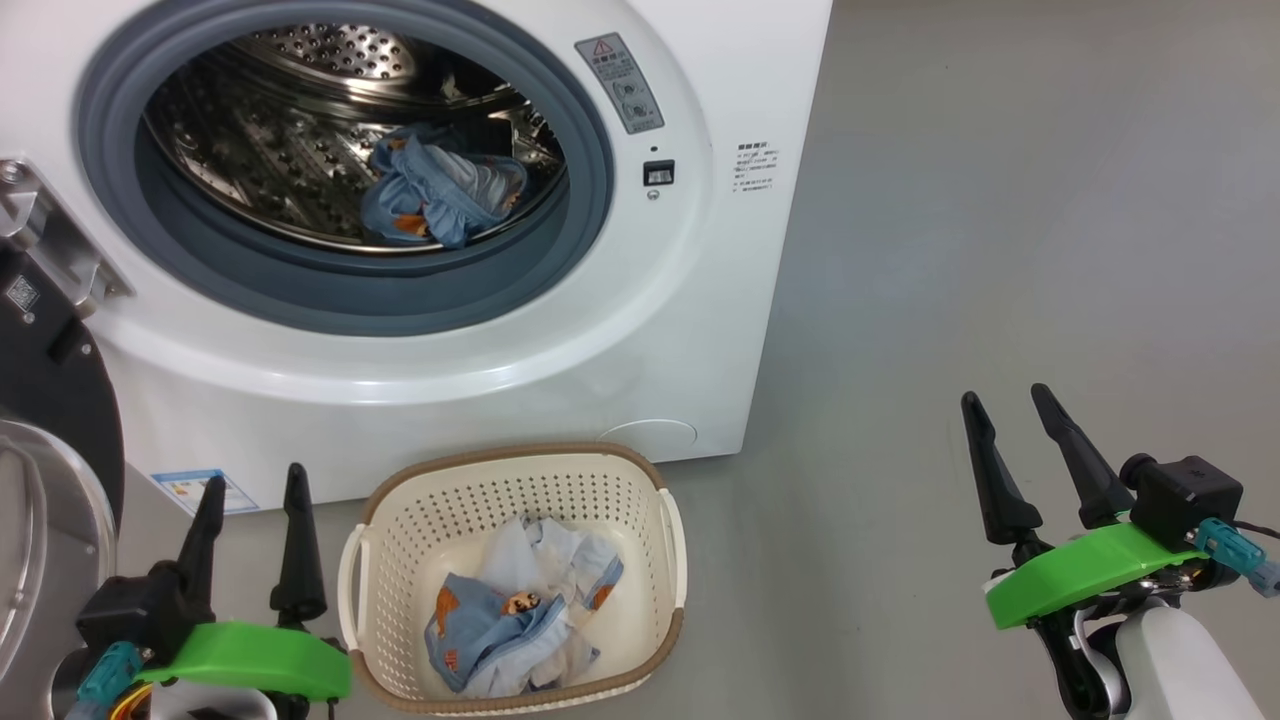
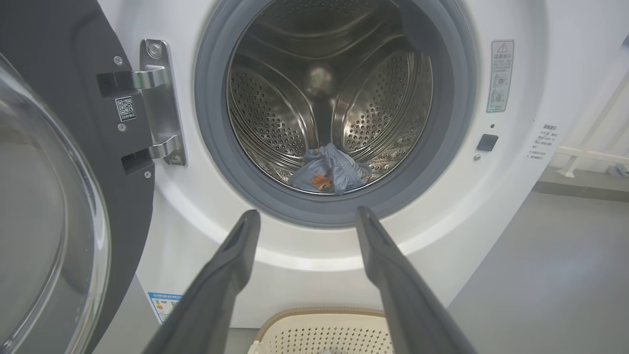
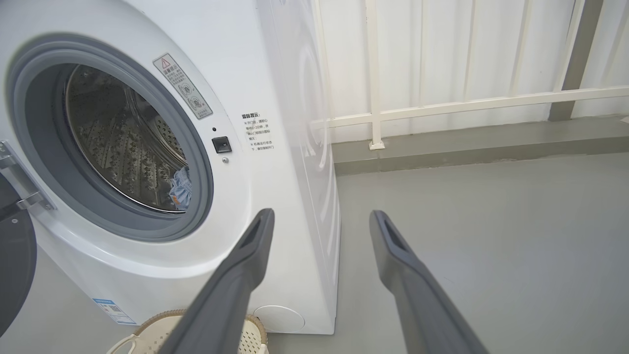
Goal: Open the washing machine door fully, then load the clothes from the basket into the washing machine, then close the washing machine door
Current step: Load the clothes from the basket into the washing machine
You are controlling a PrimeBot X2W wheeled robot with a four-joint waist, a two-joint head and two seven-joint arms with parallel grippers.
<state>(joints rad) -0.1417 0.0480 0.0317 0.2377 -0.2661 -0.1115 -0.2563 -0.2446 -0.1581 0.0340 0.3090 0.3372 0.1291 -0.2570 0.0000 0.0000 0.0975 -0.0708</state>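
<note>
1. Treat the step in hand as loading, judging by the layout; leave the washing machine door (image 1: pixel 55 400) alone, swung wide on its hinge at the left of the washing machine (image 1: pixel 650 330); count 1 garment (image 1: pixel 440 195) lying in the drum (image 1: pixel 290 130) and the rest of the clothes (image 1: pixel 520 620) heaped in the basket (image 1: pixel 500 500) on the floor (image 1: pixel 1000 200), just in front of the machine.
2. Start from 2 empty hands, fingers spread apart: left hand (image 1: pixel 256 475) low beside the basket's left handle; right hand (image 1: pixel 1004 393) well apart from it, over bare floor.
3. Choose the left hand as the nearer; come down from above onto the middle of the heap, keeping both fingers inside the rim and off the perforated wall.
4. Pinch a raised fold rather than a flat edge; close fully against slippage of thin fabric; try for the whole bundle in 1 grab.
5. Lift straight up, high enough to free any trailing cloth from the rim; otherwise expect the light basket to drag or tip.
6. Carry past the grey gasket (image 1: pixel 330 300); release deep in the drum beside the garment there, to avoid leaving cloth over the lip, a likely snag for the door later.
</note>
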